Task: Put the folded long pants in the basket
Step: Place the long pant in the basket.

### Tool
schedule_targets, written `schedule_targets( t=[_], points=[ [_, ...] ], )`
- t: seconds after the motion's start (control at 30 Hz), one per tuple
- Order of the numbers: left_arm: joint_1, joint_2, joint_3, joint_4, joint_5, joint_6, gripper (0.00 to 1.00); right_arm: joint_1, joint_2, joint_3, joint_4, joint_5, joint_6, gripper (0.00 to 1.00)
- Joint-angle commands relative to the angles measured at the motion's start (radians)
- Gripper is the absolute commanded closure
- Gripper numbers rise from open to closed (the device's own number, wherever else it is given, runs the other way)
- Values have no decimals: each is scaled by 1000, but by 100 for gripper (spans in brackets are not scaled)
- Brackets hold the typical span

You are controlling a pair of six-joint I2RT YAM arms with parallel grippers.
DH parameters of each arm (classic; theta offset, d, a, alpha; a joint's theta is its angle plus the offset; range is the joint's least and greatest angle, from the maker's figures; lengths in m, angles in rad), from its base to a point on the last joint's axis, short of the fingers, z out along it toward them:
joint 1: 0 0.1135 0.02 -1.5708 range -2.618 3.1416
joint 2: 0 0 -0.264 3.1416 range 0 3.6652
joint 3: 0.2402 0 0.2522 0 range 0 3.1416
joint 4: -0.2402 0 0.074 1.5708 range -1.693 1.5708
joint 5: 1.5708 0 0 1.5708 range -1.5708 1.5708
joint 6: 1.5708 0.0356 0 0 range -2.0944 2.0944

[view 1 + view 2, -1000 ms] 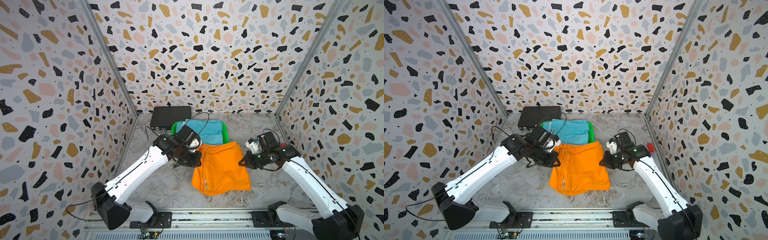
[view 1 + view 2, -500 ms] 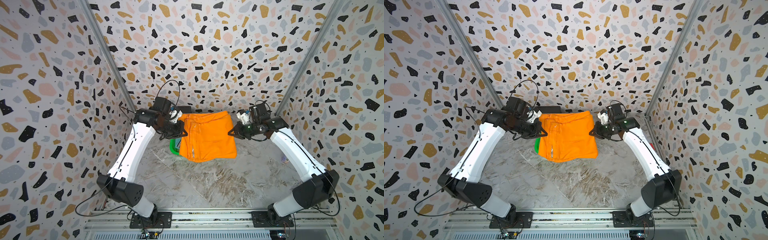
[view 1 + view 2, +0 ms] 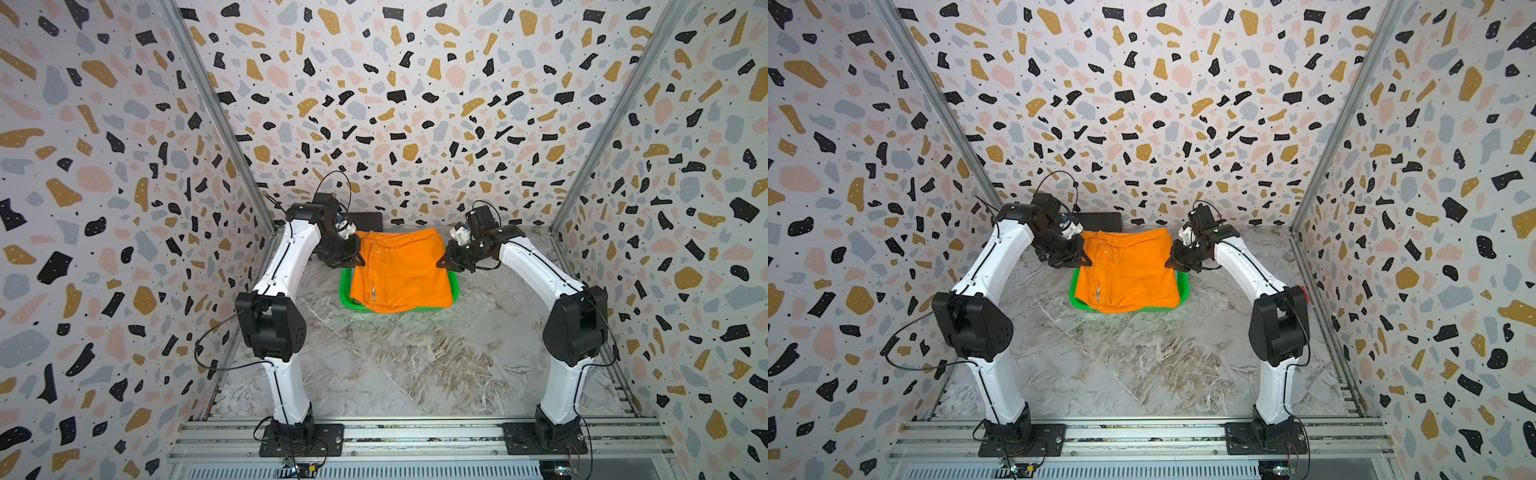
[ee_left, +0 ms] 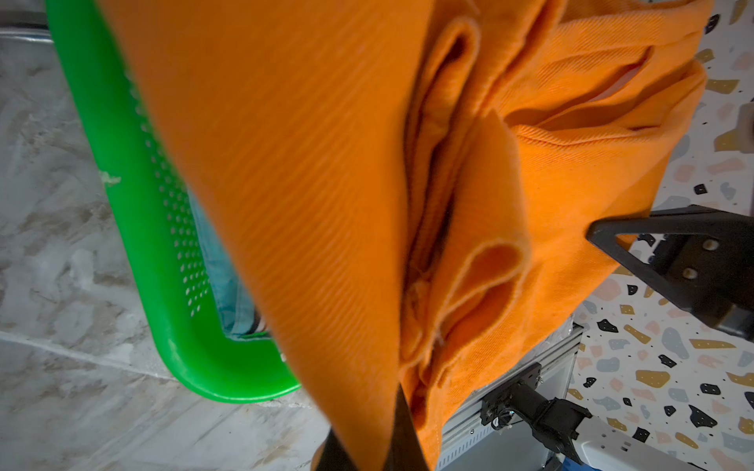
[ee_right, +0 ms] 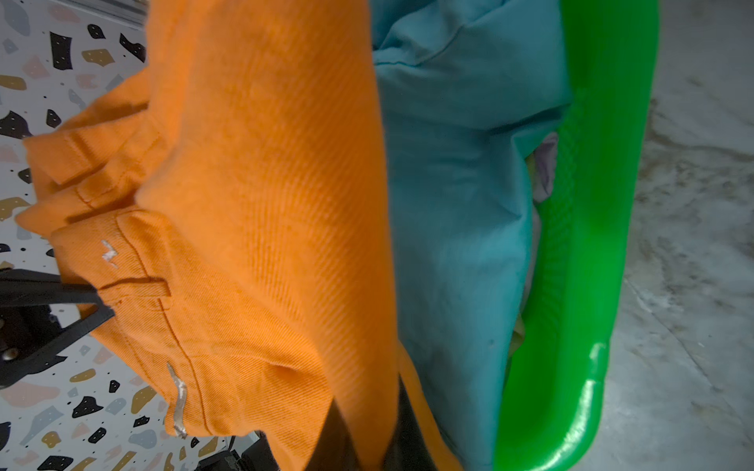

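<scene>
Orange pants (image 3: 401, 270) moved over basket (image 3: 345, 291), both jaws clamping them, marbled tabletop (image 3: 415, 361), terrazzo walls (image 3: 395, 104).

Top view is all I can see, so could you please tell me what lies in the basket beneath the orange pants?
Observer: The right wrist view shows turquoise pants in the green basket, beneath the orange pants.
Operator: Is anything else in there?
Observer: A bit of lilac cloth shows between the turquoise pants and the basket wall.
Operator: Are the turquoise pants plain?
Observer: No, the left wrist view shows a black-white stripe on them.
</scene>
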Motion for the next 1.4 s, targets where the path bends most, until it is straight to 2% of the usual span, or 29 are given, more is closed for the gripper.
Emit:
schedule_targets(
  t=[0.0,0.17,0.47,0.73,0.87,1.07,1.3,1.33,1.37],
  points=[
    [16,41,58,-4,-37,21,100,-1,12,62,36,24,-10,100],
    [18,123,60,23,-102,28,100,-1,78,46,47,53,-43,100],
    [17,114,10,129,-146,16,100,-1,110,59,58,108,-91,100],
    [19,-9,-92,234,-156,-12,100,-1,28,95,71,119,-81,100],
    [19,-63,-148,304,-175,-27,100,-1,36,85,72,130,-85,100],
    [18,-13,-184,318,-154,-36,100,-1,71,12,99,134,-81,100],
    [19,20,-244,379,-181,-48,100,-1,71,-50,132,149,-86,100],
    [19,19,-248,389,-181,-54,91,-1,73,-47,129,149,-90,100],
    [19,13,-256,401,-177,-59,81,-1,72,-42,124,148,-95,95]
  ],
)
